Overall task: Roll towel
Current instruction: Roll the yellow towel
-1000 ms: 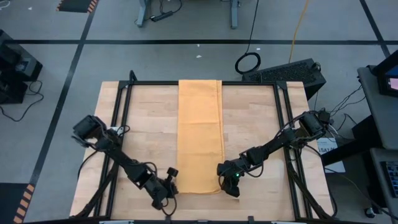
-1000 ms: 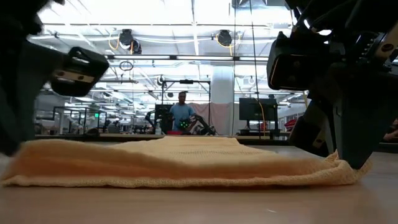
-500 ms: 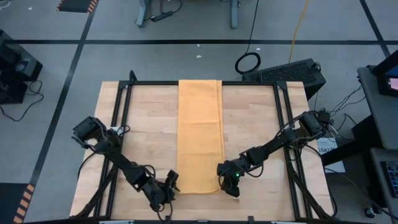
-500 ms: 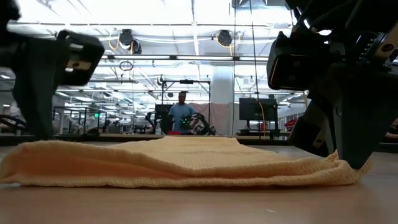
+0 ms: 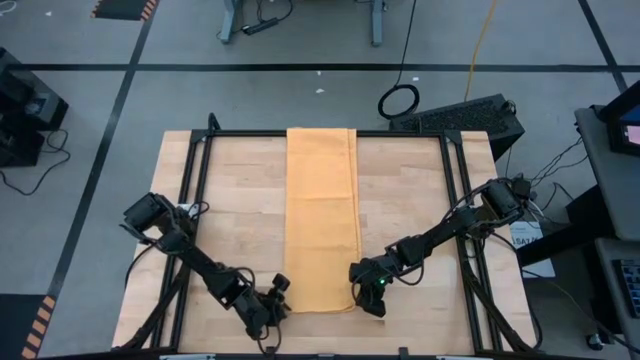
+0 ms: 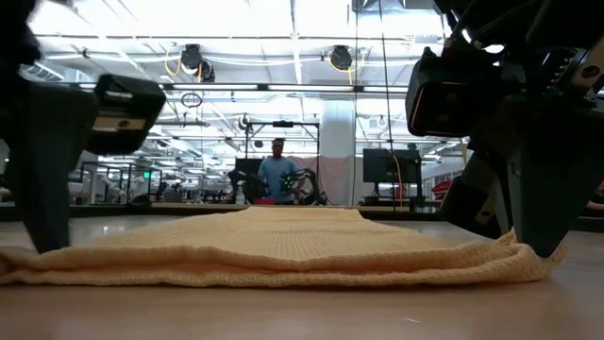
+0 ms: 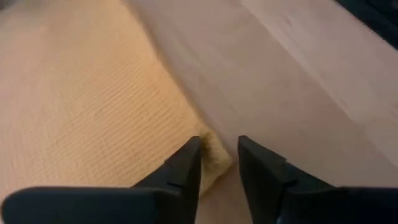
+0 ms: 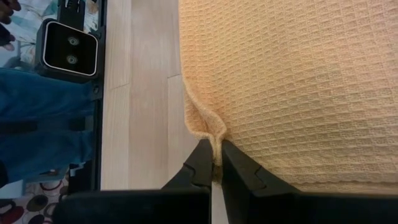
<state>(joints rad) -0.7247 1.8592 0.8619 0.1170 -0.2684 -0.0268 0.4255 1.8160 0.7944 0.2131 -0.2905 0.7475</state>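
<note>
The orange-yellow towel (image 5: 322, 220) lies flat as a long strip from the table's far edge to near its front edge. My left gripper (image 5: 281, 291) stands at the towel's near left corner (image 7: 214, 155), fingers apart, with the corner between them (image 7: 219, 171). My right gripper (image 5: 357, 285) is shut on the near right corner (image 8: 216, 163). In the low view the left finger (image 6: 45, 227) stands on the towel's left end and the right gripper (image 6: 538, 241) on its right end. My left gripper comes slanting down from the near left, its fingers on either side of the near left corner (image 7: 211, 149). The cloth lies against one finger (image 7: 186, 171); a gap shows before the other. The corner rests on the table. My right gripper pinches a raised pucker of the towel's edge at the near right corner (image 8: 214, 140) between its two fingers, slanting down from the near right. That corner is drawn up a little (image 6: 514, 247); the rest of the towel lies on the table.
Black frame rails (image 5: 195, 200) (image 5: 455, 200) run along the table on both sides of the towel, with bare wood (image 5: 245, 200) between. A person (image 6: 276, 170) stands far off in the room behind.
My left gripper has gone down and toward the towel's near left corner, rolling a little. The towel's near left end, which stood puffed up, now lies flatter on the table. The right end stays pinched up as before.
</note>
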